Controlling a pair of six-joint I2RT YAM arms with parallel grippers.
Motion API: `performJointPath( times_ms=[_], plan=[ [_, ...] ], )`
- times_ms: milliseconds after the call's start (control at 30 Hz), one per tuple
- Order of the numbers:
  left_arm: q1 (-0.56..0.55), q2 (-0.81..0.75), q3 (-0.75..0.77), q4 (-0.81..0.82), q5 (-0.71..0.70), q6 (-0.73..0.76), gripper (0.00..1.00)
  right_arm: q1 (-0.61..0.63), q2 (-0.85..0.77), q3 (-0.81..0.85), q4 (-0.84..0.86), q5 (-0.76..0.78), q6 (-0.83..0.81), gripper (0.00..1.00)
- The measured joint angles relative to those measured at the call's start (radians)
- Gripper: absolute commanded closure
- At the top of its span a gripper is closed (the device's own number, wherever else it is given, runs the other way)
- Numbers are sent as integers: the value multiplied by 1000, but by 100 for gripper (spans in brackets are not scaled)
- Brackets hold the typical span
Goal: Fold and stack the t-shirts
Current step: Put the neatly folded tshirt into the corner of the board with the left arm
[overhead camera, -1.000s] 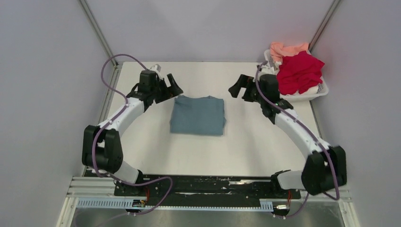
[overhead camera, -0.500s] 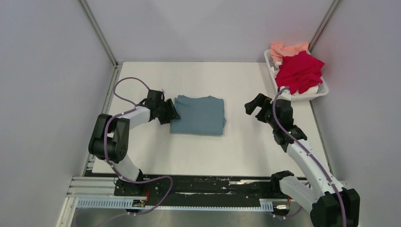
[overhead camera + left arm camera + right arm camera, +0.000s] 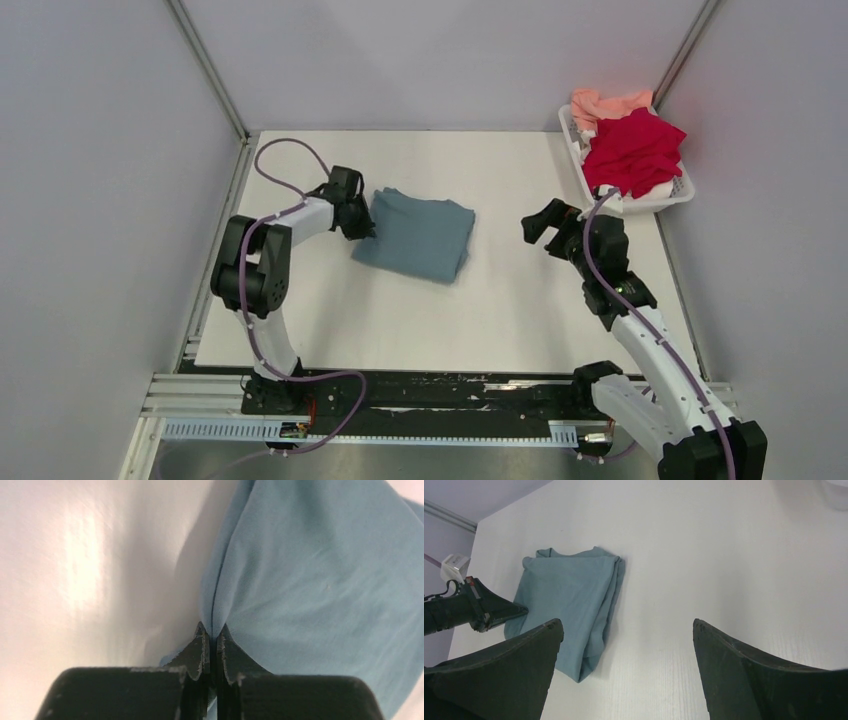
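Here the left pincer [image 3: 212, 635] is pinching narrow on the near edge of the teal-blue t-shirt [image 3: 418, 235], its tips closing on a thin ridge of cloth; the rest of that folded shirt is spreading away ahead of the tips and lying slightly askew on the table [image 3: 520, 310]. The right pincer [image 3: 540, 228] is standing wide and holding nothing, with the teal shirt well apart in front of its fingers; behind it and off to its outer side, the red t-shirt [image 3: 632, 150] and the salmon-pink t-shirt [image 3: 605, 103] are sitting heaped in the basket [image 3: 660, 203], not yet folded.

The risk is lying in how little cloth the left tips are biting; if they are gripping only the upper layer, any pull is likely to be peeling the fold open rather than moving the whole bundle; if the bite is this shallow, the fabric may be slipping free under drag against the table. A sideways tug from one edge alone is also likely to be twisting the shirt further out of square; the free pincer is too far off to be steadying the opposite side.
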Motion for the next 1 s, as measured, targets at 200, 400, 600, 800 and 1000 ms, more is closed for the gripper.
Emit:
performJointPath(
  times_ms=[200,400,600,800,1000],
  plan=[
    [71,106,208,-117,-161,97,100,0,3,0,0,40,-48,0],
    [232,253,481,-199,-206,210,100,0,44,-2,1,93,-85,0],
    [401,343,674,-235,-207,318,100,0,113,-4,1,137,-101,0],
    [498,471,911,-288,-198,410,100,0,154,-4,-2,137,-119,0],
    [503,588,1088,-317,-194,475,100,0,154,-4,0,161,-124,0]
  ],
)
